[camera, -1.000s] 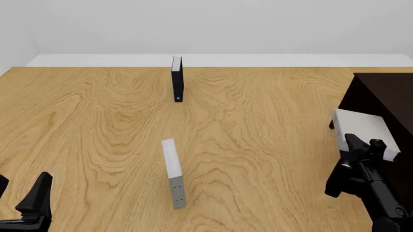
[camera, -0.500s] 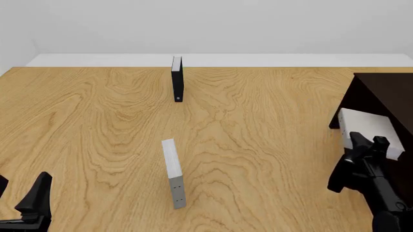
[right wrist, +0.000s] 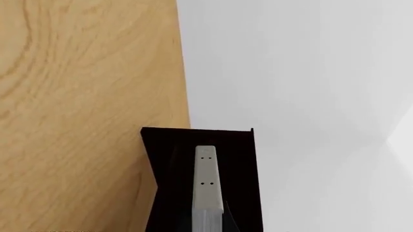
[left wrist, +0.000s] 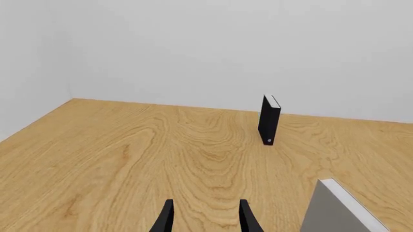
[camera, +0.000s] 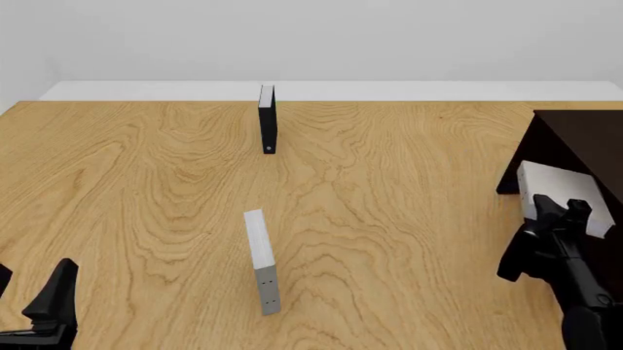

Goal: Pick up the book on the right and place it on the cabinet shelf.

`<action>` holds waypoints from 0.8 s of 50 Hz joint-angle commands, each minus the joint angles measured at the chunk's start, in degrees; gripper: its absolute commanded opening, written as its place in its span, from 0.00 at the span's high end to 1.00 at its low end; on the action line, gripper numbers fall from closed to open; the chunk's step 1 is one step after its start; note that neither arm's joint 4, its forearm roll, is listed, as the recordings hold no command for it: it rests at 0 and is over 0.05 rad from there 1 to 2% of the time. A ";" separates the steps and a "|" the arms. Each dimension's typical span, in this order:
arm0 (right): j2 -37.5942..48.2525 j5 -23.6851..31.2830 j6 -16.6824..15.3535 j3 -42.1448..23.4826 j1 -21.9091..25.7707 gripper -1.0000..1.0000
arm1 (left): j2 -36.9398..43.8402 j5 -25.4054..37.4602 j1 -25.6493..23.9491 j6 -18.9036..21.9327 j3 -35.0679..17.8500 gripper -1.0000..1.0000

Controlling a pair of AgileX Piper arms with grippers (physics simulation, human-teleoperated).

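Shifted rightward since a second ago, my right gripper (camera: 556,211), clamped on the book (camera: 562,191), reaches the cabinet shelf (camera: 576,142); my left gripper (left wrist: 205,218) hangs open.

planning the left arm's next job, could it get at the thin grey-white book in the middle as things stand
Probably yes. The left gripper is open and empty, the thin grey-white book stands upright alone, and only bare table lies between them. Actual reach can't be judged.

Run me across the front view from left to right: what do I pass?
left gripper → grey-white book standing on edge and black book behind it, almost level → grey book held in the right gripper → dark cabinet at the right edge.
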 commanded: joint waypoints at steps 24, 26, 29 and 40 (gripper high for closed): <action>-2.07 1.92 1.83 -0.78 -4.86 1.00 | -0.29 0.27 0.01 -0.01 -0.01 0.00; -2.26 1.88 1.60 -0.77 -5.43 1.00 | -0.29 0.27 0.02 -0.01 -0.01 0.00; -2.28 2.27 2.05 -0.84 -5.81 1.00 | -0.28 0.25 0.00 -0.02 -0.01 0.00; -2.47 3.57 3.93 -1.45 -6.65 1.00 | -0.31 0.28 0.01 0.04 -0.01 0.00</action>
